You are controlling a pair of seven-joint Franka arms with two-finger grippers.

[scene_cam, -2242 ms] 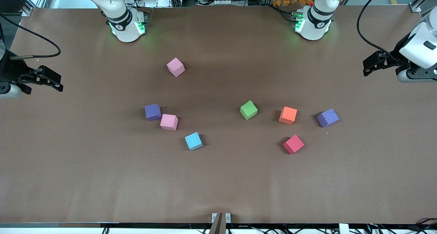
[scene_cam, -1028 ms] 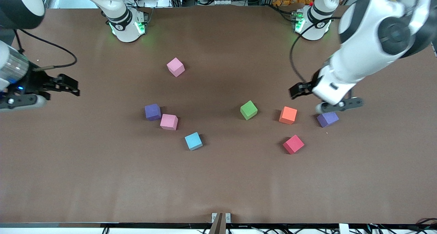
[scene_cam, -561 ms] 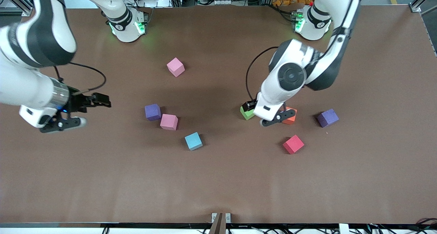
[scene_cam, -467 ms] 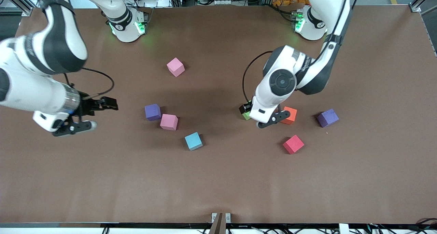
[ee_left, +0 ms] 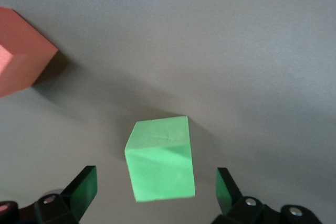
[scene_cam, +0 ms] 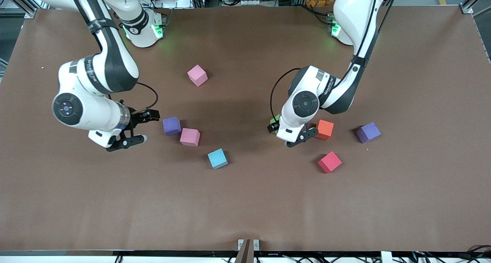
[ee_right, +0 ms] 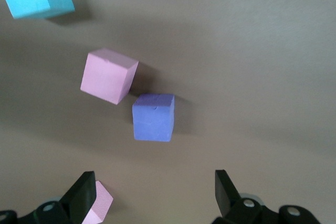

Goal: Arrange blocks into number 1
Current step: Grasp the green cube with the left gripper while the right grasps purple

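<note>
Left gripper (ee_left: 155,192) hangs right over the green block (ee_left: 161,158), fingers spread wide either side, not touching it. The orange block (scene_cam: 324,129) sits at its 3 o'clock. Right gripper (ee_right: 155,195) is spread too, beside a purple block (ee_right: 153,117).

Both arms have glossy white shells with black joint bands, thin black cables and green-lit bases.

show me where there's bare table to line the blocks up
Bare: the wide strip of table nearer the front camera than the light blue block and red block. Crowded: the pink and purple pair by the right gripper, and the green block between the left gripper's open fingers.
</note>
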